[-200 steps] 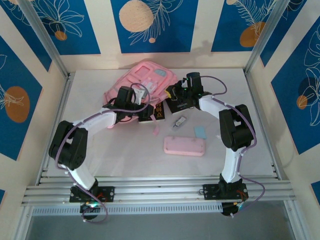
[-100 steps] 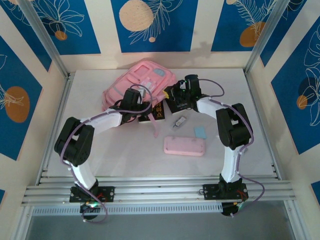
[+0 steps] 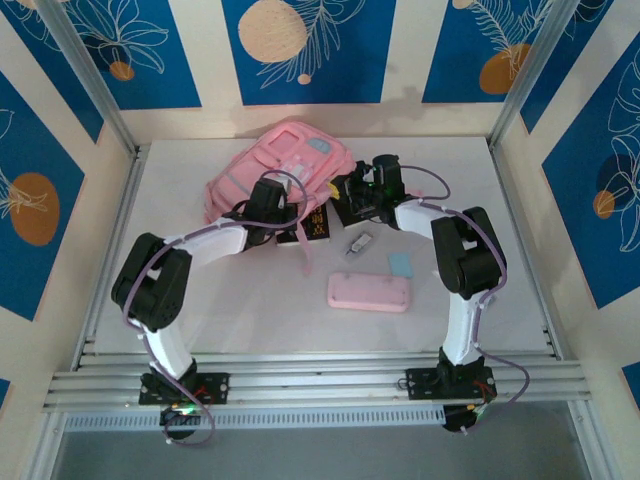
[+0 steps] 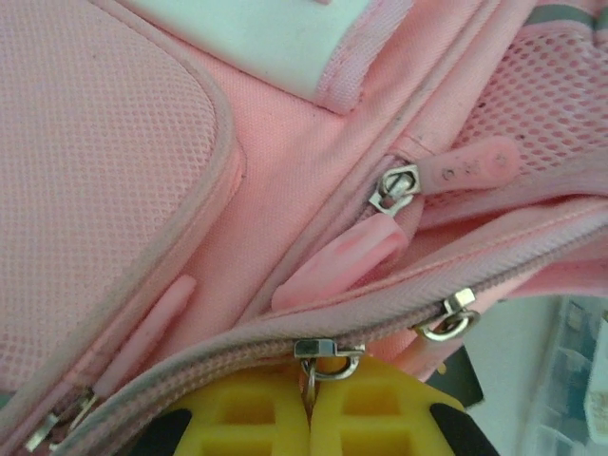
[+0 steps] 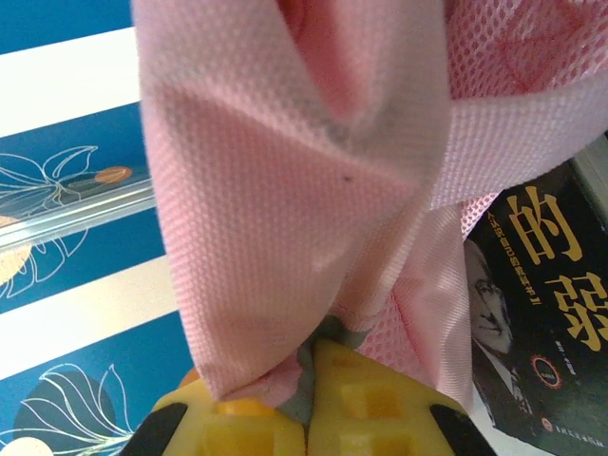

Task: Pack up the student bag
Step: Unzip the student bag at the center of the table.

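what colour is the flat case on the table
The case is pink, clearest in the top view.

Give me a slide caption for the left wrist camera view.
Left gripper shut on a metal zipper pull of the pink student bag, beside its mesh pocket.

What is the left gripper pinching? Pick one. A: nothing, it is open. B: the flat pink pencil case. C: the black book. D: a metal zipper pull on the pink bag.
D: in the left wrist view the left gripper is shut on the pull ring hanging from a metal zipper slider on the student bag.
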Available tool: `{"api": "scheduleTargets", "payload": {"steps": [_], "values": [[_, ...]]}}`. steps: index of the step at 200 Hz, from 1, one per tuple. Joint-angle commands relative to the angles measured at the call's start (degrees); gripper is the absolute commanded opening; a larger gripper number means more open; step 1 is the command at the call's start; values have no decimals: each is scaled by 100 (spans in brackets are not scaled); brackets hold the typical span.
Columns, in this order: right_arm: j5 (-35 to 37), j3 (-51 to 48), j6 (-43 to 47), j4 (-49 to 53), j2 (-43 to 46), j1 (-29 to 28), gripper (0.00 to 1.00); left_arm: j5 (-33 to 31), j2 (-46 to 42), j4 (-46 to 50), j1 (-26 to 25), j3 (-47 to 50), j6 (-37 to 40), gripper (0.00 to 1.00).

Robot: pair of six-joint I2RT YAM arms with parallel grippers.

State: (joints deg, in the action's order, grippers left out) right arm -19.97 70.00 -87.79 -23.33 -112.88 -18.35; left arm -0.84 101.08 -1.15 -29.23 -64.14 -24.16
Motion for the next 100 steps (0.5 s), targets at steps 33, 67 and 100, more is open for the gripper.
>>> {"api": "scheduleTargets", "payload": {"steps": [33, 67, 100], "values": [[-352, 49, 589, 195, 276, 435, 0, 29, -943, 2029, 634, 275, 509, 0], [-260, 333, 980, 557, 185, 566, 0, 601, -1262, 2648, 1092, 323, 444, 0], [-392, 1133, 1627, 1213, -213, 562, 0, 1910, -1364, 3281, 1033, -43, 535, 0]]}}
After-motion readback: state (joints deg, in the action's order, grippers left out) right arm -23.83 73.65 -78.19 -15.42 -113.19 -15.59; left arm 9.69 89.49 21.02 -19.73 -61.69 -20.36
